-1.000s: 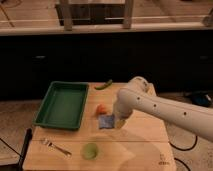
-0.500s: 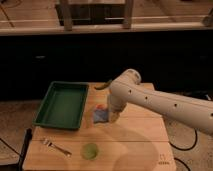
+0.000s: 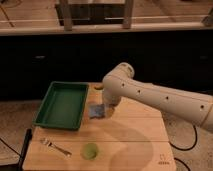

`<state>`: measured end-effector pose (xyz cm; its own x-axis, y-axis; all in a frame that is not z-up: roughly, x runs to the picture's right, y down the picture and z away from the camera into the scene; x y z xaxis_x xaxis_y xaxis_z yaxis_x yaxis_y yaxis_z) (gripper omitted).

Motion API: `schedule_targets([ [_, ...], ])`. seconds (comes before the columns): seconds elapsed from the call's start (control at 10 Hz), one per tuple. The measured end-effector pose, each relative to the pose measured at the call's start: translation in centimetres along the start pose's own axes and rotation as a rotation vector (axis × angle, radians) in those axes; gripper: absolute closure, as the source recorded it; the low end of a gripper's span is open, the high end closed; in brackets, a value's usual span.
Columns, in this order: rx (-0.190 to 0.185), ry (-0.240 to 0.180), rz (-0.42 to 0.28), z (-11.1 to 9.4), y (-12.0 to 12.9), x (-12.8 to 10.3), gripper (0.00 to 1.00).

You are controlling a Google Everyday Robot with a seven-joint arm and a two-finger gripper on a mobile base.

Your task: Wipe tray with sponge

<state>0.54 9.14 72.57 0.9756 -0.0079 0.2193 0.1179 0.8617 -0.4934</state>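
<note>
The green tray (image 3: pixel 56 121) lies on the left part of the wooden table, empty. The light-blue sponge (image 3: pixel 95 111) is just off the tray's right rim, at the tip of my arm. My gripper (image 3: pixel 106 107) is under the white wrist, right of the tray, and is shut on the sponge's right end, holding it well above the table. The white arm reaches in from the right and hides most of the fingers.
A small round green cup (image 3: pixel 90 150) and a metal fork (image 3: pixel 56 147) lie near the table's front edge. A small yellowish item (image 3: pixel 98 87) peeks out behind the arm. A dark counter runs along the back. A black cable (image 3: pixel 192 141) hangs at the right.
My arm and gripper have moved left and slightly back toward the tray, and the sponge has moved with them. The tray, cup and fork have not moved.
</note>
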Motion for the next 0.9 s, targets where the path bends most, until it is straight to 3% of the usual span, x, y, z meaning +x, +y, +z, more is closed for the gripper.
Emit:
schedule_targets([
  [0.9,0.016,-0.003,-0.058,0.0,-5.4,-4.6,0.99],
])
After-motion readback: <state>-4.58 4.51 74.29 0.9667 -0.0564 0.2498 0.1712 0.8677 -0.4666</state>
